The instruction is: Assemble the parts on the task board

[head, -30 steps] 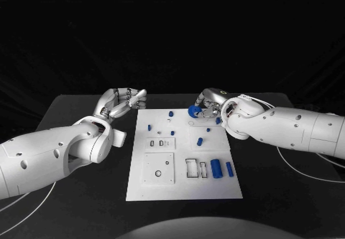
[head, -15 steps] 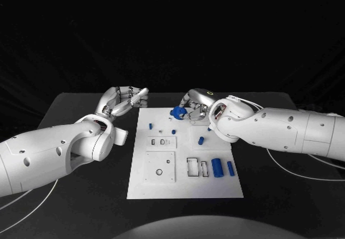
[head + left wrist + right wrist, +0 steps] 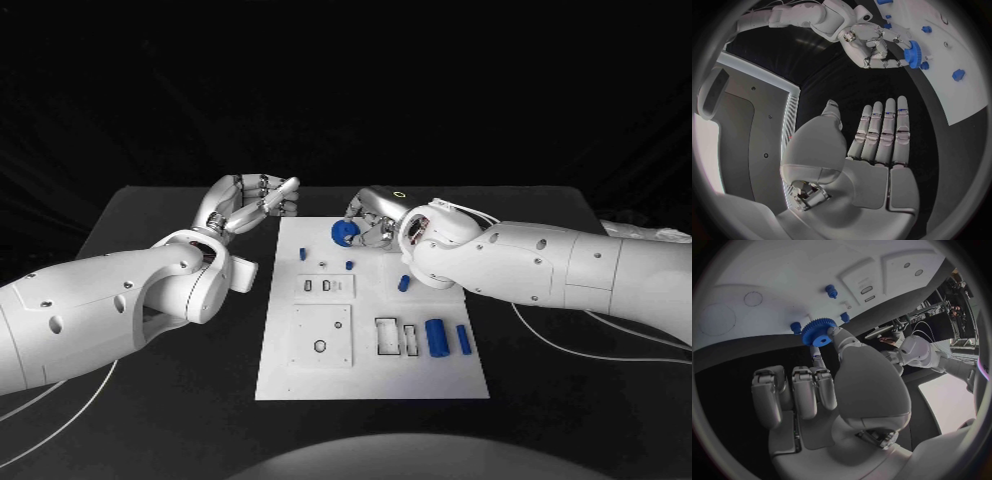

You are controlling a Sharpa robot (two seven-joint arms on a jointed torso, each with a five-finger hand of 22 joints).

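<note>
Blue gear (image 3: 343, 233) pinched by right robot hand (image 3: 378, 222) above task board (image 3: 371, 375) far end. Likely step: carrying gear to its peg. Next: align bore, lower straight. Left robot hand (image 3: 255, 203) spread, idle.

No text, label, brand, number or sign can be read anywhere in these pictures: the white task board (image 3: 368, 375) carries only blank outlines and recesses, and the arms and hands bear no legible markings.
</note>
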